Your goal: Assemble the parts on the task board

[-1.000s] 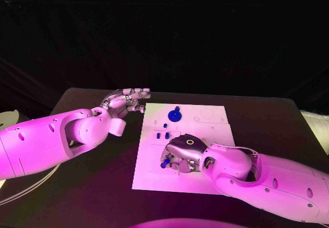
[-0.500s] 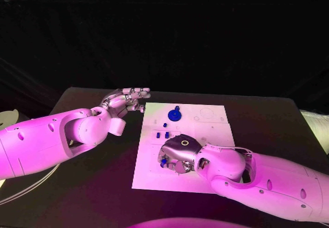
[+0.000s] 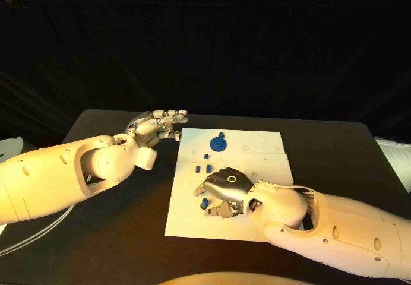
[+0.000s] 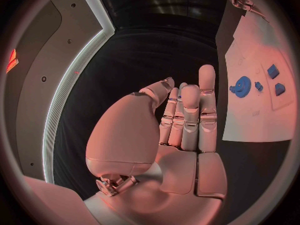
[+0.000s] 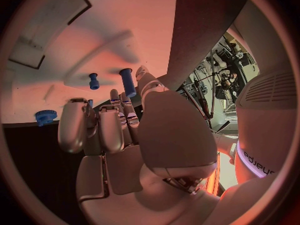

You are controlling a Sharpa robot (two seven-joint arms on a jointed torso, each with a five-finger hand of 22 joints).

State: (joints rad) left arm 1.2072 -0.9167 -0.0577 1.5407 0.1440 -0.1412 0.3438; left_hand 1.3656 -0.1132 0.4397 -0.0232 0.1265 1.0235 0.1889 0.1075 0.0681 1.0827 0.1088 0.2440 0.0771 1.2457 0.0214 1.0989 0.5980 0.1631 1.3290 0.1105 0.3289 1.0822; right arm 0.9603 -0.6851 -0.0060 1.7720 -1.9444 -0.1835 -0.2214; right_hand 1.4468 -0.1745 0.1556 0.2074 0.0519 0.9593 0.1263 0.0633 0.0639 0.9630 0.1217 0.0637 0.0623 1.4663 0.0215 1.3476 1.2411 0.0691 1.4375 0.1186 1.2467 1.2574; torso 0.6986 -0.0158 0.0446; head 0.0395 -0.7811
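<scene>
Parts (image 3: 218, 144), small glossy blue plastic pegs, dot flat white task board (image 3: 265, 155).

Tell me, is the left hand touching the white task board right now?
No, the left hand hangs over the dark table beside the task board, its fingers curled and holding nothing.

The table (image 3: 111, 237) is black. The task board (image 3: 257, 154) on it is white, with thin pale line drawings near its far edge. The small parts are blue: a round one (image 3: 217, 144) and little pegs (image 3: 205, 168). The left hand (image 3: 158, 126) and right hand (image 3: 224, 189) are shiny silver. The arms are white.
</scene>
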